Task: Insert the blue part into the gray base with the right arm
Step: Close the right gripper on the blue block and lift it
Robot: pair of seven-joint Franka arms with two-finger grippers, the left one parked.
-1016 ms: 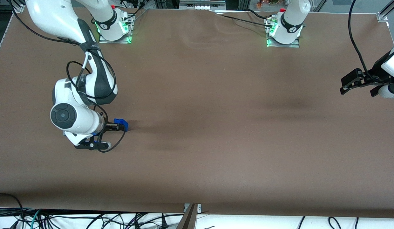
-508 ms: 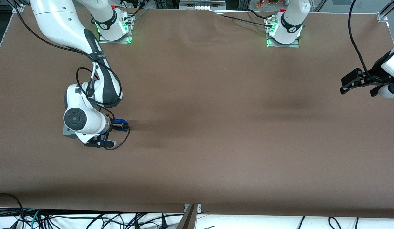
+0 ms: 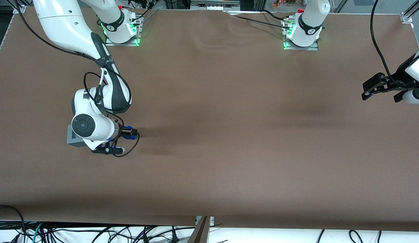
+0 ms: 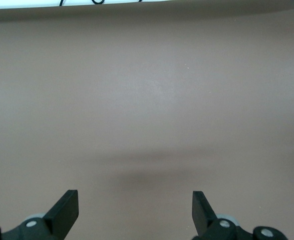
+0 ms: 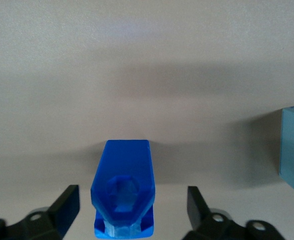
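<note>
Right arm [image 3: 94, 67] low over the table [image 3: 229, 135], gripper [image 5: 129, 207] spread wide around the blue part [image 5: 122, 187], seemingly not touching it, gray base [image 3: 71, 139] just beside

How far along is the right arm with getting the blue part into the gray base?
Done: the gripper is down around the blue part, which sits on the table between its open fingers. In hand: the grasp, not yet closed. Left: grip, lift, carry to the gray base beside the wrist, largely hidden by the arm, and insert.
</note>
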